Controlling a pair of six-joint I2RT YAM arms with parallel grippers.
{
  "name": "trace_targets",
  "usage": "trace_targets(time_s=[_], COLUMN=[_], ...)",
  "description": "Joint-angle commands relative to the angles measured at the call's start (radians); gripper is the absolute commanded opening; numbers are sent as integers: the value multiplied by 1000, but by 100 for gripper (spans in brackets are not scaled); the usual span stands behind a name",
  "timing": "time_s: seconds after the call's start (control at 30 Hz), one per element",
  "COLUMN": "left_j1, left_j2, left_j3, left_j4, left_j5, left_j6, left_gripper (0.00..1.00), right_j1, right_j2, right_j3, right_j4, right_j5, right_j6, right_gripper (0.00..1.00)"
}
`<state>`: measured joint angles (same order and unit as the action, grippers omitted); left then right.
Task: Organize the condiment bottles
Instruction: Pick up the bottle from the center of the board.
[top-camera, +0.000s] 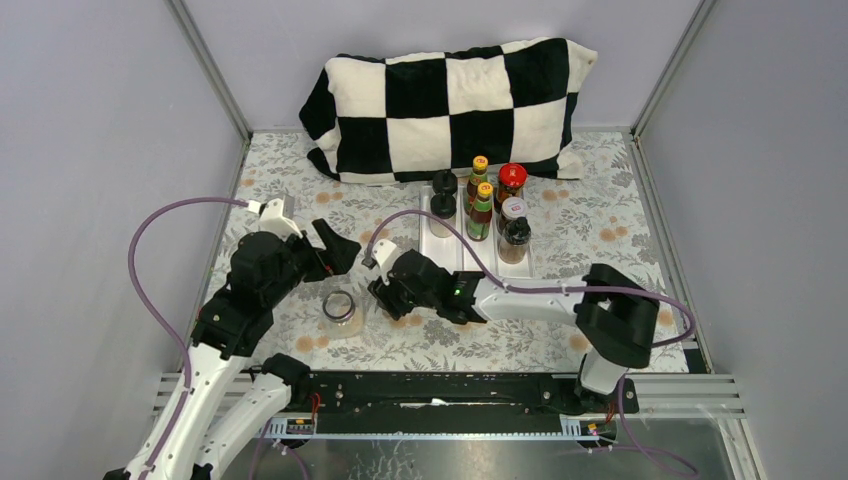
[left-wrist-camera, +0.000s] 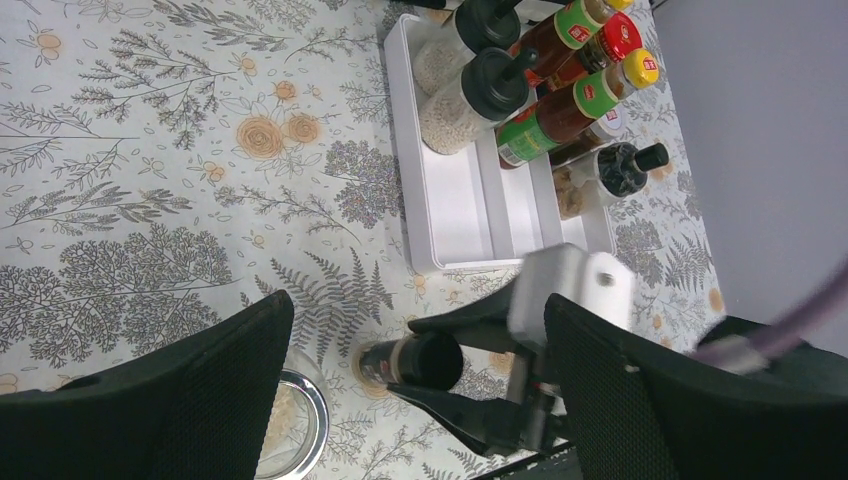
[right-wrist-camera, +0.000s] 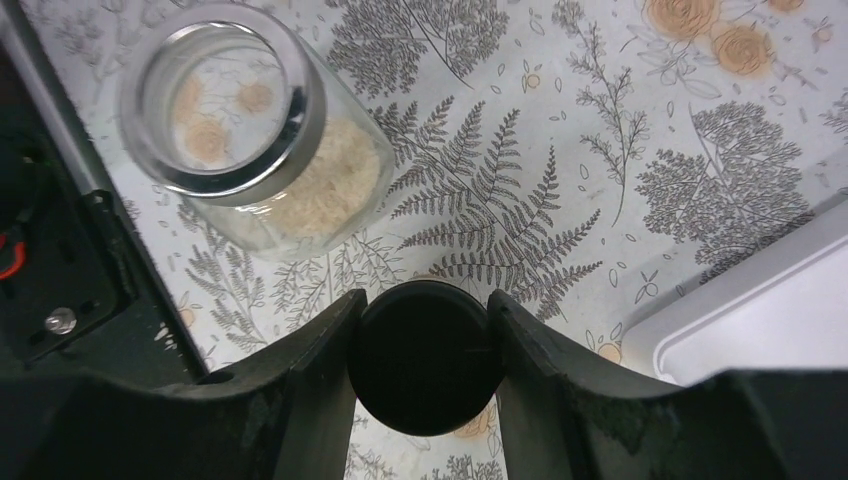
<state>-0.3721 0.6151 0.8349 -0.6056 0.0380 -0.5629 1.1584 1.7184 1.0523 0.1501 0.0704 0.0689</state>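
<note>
Two fingers (right-wrist-camera: 320, 375) of the right gripper (right-wrist-camera: 425, 312) lie against either side of the black cap of a spice jar (right-wrist-camera: 425, 370), closed on it; the jar stands upright on the flowered table (right-wrist-camera: 600, 150), long axis vertical, cap pointing up at the wrist camera. Just beside it stands the squat clear glass jar (right-wrist-camera: 250, 130), and near on the other side the white tray (right-wrist-camera: 760, 310) holds the remaining condiment bottles (top-camera: 480, 205). The left gripper (left-wrist-camera: 415, 300) hangs above, fingers spread wide, holding nothing

Checkered pillow (top-camera: 450, 110) behind white tray (top-camera: 441, 254) (floral tablecloth (top-camera: 600, 230) underneath).
</note>
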Motion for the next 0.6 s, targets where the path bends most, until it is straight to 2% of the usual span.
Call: trace_targets(time_s=[0.0,0.57], left_j1=[3,2], left_j2=[15,59], left_j3=[-1,-18], left_j4=[2,46], left_j5=[-4,12], left_j6=[19,18], left_gripper=[99,99], right_j1=[16,20], right_j2=[-126,-335], right_j3=[-6,-42], right_j4=[-16,-141], right_j5=[47,193], right_j6=[10,6], right_gripper=[53,54])
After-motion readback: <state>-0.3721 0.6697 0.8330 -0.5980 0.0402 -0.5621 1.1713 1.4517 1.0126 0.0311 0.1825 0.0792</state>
